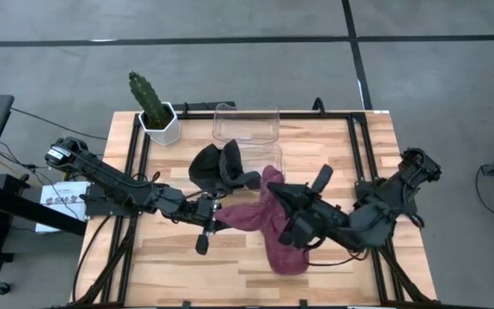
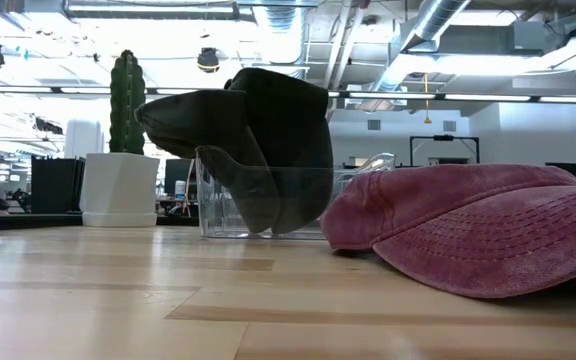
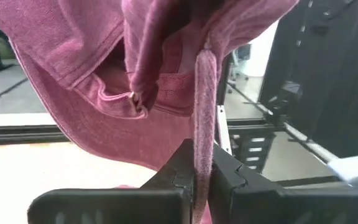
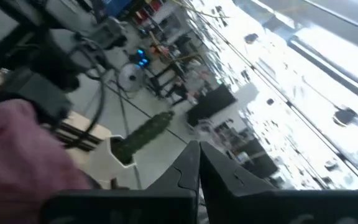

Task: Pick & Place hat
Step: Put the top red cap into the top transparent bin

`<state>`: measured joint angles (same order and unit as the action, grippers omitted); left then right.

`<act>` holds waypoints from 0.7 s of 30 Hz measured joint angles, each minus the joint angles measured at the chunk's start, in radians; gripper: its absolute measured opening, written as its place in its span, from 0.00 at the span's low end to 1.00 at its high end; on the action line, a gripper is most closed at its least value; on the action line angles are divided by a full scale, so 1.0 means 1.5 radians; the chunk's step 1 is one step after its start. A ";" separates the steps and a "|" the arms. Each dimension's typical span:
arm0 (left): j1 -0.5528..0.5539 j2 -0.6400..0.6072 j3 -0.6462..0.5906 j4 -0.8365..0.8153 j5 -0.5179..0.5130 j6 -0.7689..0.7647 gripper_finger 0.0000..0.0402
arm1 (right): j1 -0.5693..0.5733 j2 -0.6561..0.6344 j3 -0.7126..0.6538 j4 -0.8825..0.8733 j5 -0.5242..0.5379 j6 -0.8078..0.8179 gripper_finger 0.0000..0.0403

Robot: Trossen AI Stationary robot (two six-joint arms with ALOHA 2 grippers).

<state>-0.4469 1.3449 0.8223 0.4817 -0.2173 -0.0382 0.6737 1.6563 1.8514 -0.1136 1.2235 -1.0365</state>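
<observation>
2 hats: 1 red hat [image 1: 268,219], 1 black hat [image 1: 219,167]; 1 cactus [image 1: 148,99]

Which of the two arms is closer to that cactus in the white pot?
The left. Its gripper sits below and slightly right of the cactus in the high view; the right gripper is farther right, over the red hat.

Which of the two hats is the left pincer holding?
The pink hat: its strap is pinched in the left pincer. The dark hat sits untouched by the clear bin.
</observation>
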 joint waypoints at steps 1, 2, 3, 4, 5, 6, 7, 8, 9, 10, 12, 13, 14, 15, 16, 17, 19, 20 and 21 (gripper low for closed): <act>0.000 0.000 0.000 0.001 0.012 -0.002 0.04 | -0.001 0.000 0.002 0.019 0.013 -0.021 0.01; 0.000 0.000 0.000 0.003 0.024 -0.003 0.04 | -0.004 0.000 0.004 0.041 0.023 -0.046 0.00; 0.000 0.000 0.000 0.004 0.035 -0.003 0.04 | -0.009 0.000 0.005 0.067 0.028 -0.074 0.00; 0.000 0.000 0.000 0.004 0.045 -0.004 0.04 | -0.015 0.000 0.005 0.096 0.029 -0.103 0.00; 0.000 0.000 0.000 0.003 0.055 -0.010 0.04 | -0.022 0.000 0.005 0.126 0.029 -0.133 0.00; 0.000 0.000 0.000 0.004 0.065 -0.016 0.04 | -0.031 0.000 0.005 0.157 0.029 -0.164 0.00; 0.000 0.000 0.000 0.006 0.074 -0.019 0.04 | -0.041 0.000 0.005 0.187 0.028 -0.191 0.00; 0.000 0.000 0.000 0.006 0.082 -0.020 0.04 | -0.051 0.000 0.005 0.215 0.026 -0.213 0.00; -0.001 0.000 0.000 0.006 0.086 -0.021 0.04 | -0.064 0.000 0.005 0.238 0.024 -0.227 0.00; -0.004 0.000 0.000 0.006 0.088 -0.024 0.04 | -0.077 0.000 0.005 0.261 0.021 -0.238 0.00; -0.008 0.000 0.000 0.008 0.090 -0.028 0.04 | -0.106 0.000 0.005 0.294 0.017 -0.253 0.00; -0.010 0.000 0.000 0.010 0.093 -0.028 0.04 | -0.122 0.000 0.005 0.304 0.013 -0.254 0.00; -0.012 0.000 0.000 0.012 0.093 -0.028 0.04 | -0.137 0.000 0.005 0.307 0.009 -0.249 0.00; -0.013 0.000 0.000 0.015 0.093 -0.028 0.04 | -0.153 0.000 0.005 0.306 0.006 -0.230 0.00; -0.013 0.000 0.000 0.019 0.093 -0.028 0.04 | -0.169 0.000 0.005 0.303 0.002 -0.201 0.00; -0.013 0.000 0.000 0.024 0.093 -0.028 0.04 | -0.183 0.000 0.005 0.286 -0.003 -0.162 0.00; -0.013 0.000 0.000 0.031 0.092 -0.028 0.04 | -0.209 -0.001 0.006 0.217 -0.024 -0.068 0.00; -0.013 0.000 0.000 0.033 0.091 -0.028 0.04 | -0.219 0.000 0.006 0.174 -0.037 -0.023 0.00; -0.013 0.000 0.000 0.034 0.091 -0.028 0.04 | -0.228 0.000 0.005 0.134 -0.047 0.018 0.00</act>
<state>-0.4667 1.3449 0.8223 0.5329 -0.0811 -0.0802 0.3316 1.6565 1.8595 0.0880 1.1530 -1.0102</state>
